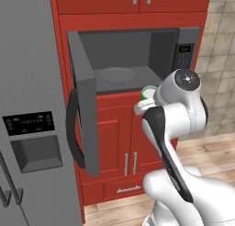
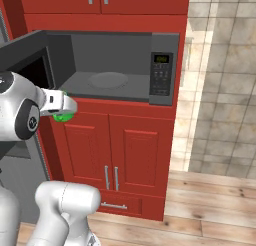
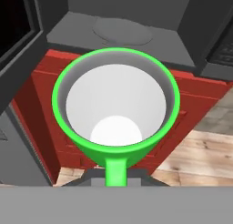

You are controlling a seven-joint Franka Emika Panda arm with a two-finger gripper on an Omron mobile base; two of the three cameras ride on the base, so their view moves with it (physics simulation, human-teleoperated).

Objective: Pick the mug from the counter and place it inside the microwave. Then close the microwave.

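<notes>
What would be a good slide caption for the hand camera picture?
Green mug held in the tool, just outside the open microwave, its turntable ahead.

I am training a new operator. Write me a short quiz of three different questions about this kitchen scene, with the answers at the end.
1. True or false: the microwave door is closed.
2. Multiple choice: where is the green mug now? A) on the turntable B) held in the air in front of the microwave opening C) on the floor
3. Fill in: the cabinets below the microwave are ____ in colour.

Key:
1. False. The door stands wide open.
2. B. The gripper holds the mug just outside and below the edge of the opening; its fingers are shut on it.
3. Red.
</notes>
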